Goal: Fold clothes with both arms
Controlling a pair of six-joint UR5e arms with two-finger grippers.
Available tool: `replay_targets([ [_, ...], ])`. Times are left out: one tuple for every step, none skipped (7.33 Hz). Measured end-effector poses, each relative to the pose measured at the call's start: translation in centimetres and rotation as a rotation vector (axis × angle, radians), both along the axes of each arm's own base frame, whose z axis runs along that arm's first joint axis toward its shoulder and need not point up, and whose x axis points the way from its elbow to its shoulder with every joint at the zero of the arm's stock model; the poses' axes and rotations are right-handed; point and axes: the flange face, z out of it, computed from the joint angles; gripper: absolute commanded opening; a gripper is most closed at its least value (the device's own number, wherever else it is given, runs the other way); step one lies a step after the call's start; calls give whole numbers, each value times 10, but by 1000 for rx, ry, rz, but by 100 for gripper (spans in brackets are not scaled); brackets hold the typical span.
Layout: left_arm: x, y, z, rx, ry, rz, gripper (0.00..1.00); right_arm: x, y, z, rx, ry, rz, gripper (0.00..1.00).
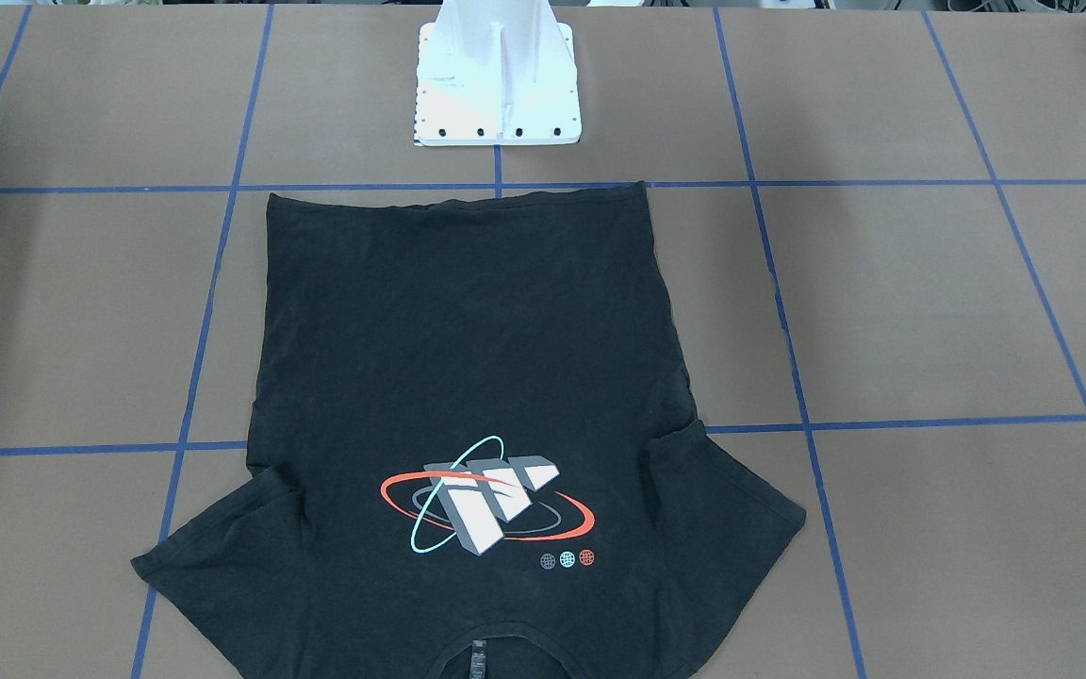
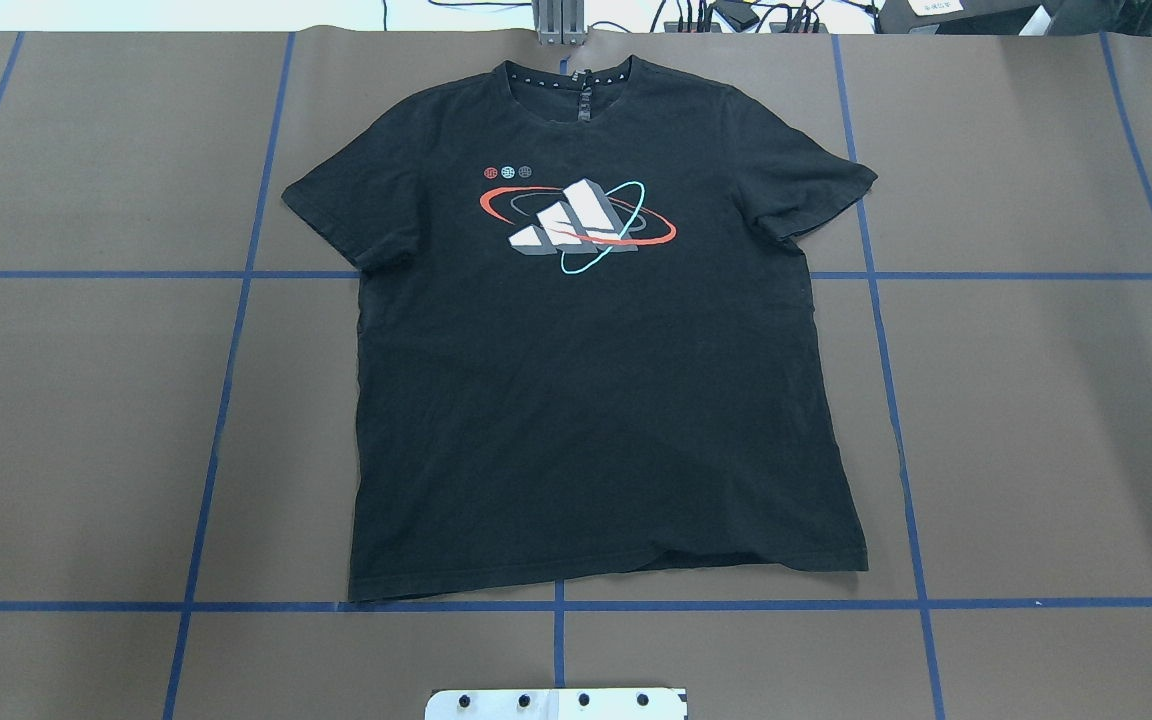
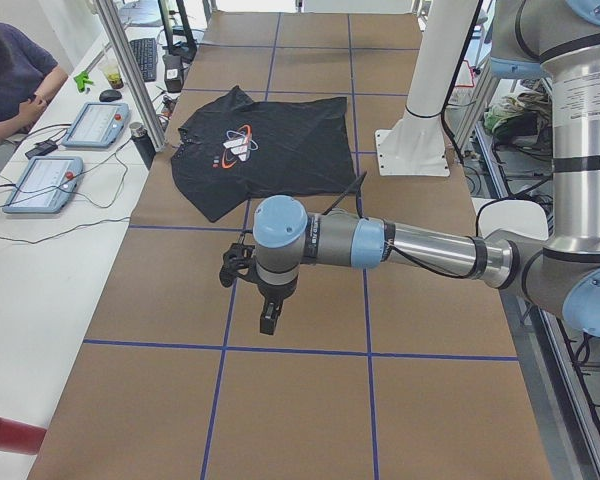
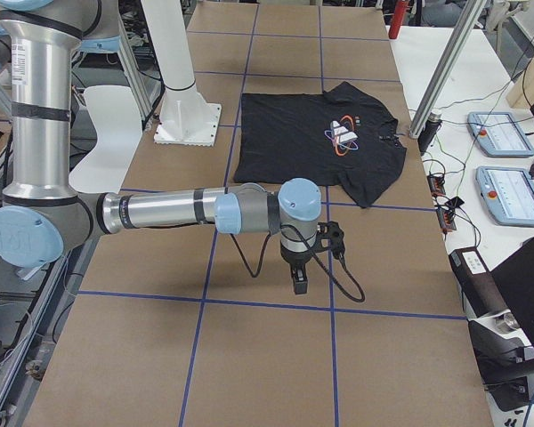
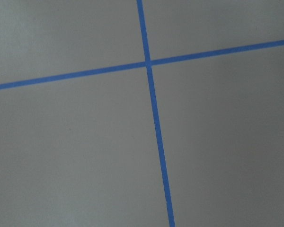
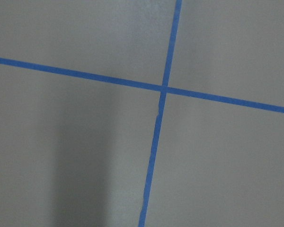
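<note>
Just in front of the white pedestal base (image 1: 498,94), the T-shirt (image 2: 596,400) lies flat, graphic (image 2: 576,225) up, hem (image 2: 606,565) nearest the base, likely spread for a two-sided reach. The left gripper (image 3: 268,318) and right gripper (image 4: 298,280) hang well out either side of the base over taped table (image 3: 300,400), seemingly empty; finger opening I cannot tell.

The T-shirt (image 2: 596,400) is looking like soft matt cloth; the brown table covering (image 2: 1036,400) is looking like smooth matt paper.
</note>
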Motion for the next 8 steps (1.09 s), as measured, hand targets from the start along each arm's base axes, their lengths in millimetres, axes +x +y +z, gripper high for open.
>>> replay_targets([
  [0,-18,-21,72,-2,1,100,-5,-18,-21,44,-1,-11,100],
  [-1,-33,-39,170,-9,2,100,-17,-33,-38,80,-2,-32,100],
  [-1,-45,-49,276,-14,3,100,-34,-47,-52,111,-2,-64,100],
  [0,-61,-50,340,-13,6,100,-54,-63,-72,150,-1,-98,100],
  [2,-78,-49,364,-9,4,100,-76,-77,-93,180,-3,-120,100],
  [5,-89,-50,370,2,-13,100,-99,-87,-109,183,-9,-124,100],
  [17,-95,-52,370,26,-41,100,-122,-99,-119,166,-16,-113,100],
  [38,-101,-54,365,60,-63,100,-144,-119,-126,145,-28,-94,100],
])
